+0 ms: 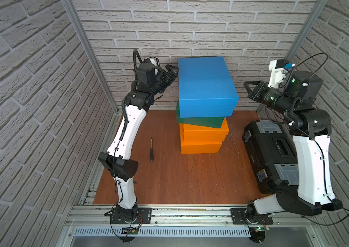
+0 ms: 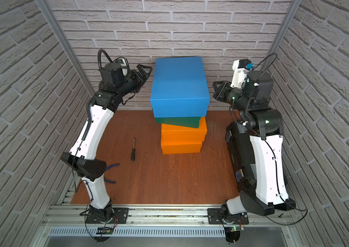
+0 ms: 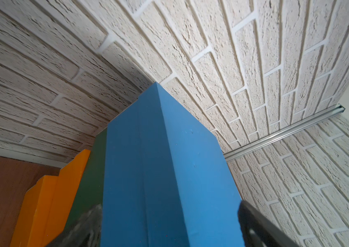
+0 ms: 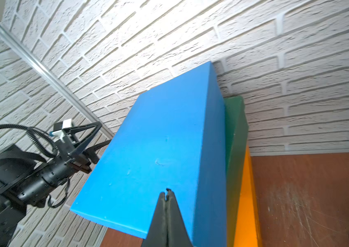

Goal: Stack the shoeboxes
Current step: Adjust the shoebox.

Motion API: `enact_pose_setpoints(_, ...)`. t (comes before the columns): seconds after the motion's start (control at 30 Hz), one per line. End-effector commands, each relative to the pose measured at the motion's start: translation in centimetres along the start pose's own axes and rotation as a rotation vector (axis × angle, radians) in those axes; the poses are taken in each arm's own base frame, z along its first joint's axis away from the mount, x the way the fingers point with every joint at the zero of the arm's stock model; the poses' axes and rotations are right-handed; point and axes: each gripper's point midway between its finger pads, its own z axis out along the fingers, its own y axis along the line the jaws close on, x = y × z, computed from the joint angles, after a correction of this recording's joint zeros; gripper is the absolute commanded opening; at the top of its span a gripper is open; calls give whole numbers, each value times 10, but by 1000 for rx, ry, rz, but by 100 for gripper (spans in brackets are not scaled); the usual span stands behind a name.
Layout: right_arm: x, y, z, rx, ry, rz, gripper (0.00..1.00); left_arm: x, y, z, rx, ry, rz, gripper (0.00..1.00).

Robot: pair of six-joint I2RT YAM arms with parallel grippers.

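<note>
A: Where does the matte blue rectangular shoebox (image 1: 206,83) lie?
B: On top of the dark green box (image 1: 201,122), which rests on two orange boxes (image 1: 203,133) on the wooden worktop (image 1: 169,181). Its long axis points toward the back wall (image 1: 190,32).
A: Which gripper is nearer?
B: The left gripper (image 1: 174,71), jaws wide, at its left edge. The right gripper (image 1: 246,85), closed, stands apart.

blue shoebox (image 3: 158,171): your closest thing, one corner edge facing you.
left gripper (image 3: 169,205): fingers (image 3: 261,228) spread wide, one on each side of that box; contact unclear.
green shoebox (image 3: 92,171): pressed against the blue one.
orange shoeboxes (image 3: 41,209): two, stepped, beyond the green.
wooden tabletop (image 3: 2,192): meets the white brick wall (image 3: 190,42).
</note>
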Motion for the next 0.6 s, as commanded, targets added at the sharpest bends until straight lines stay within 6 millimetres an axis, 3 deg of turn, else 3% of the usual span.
enact_pose_setpoints(0.0,23,10,39,-59,105,-5,3,-13,-21,-20,44,-30,36,98)
enact_pose_setpoints(0.07,37,16,52,-70,159,-10,3,-11,-18,-17,36,-21,40,98)
enact_pose_setpoints(0.17,52,5,64,-28,207,5,3,-7,-9,-13,16,-7,34,98)
enact_pose_setpoints(0.3,65,-6,66,11,235,13,3,0,0,-5,6,18,24,98)
enact_pose_setpoints(0.57,42,11,45,-35,153,0,3,0,6,-2,7,30,6,98)
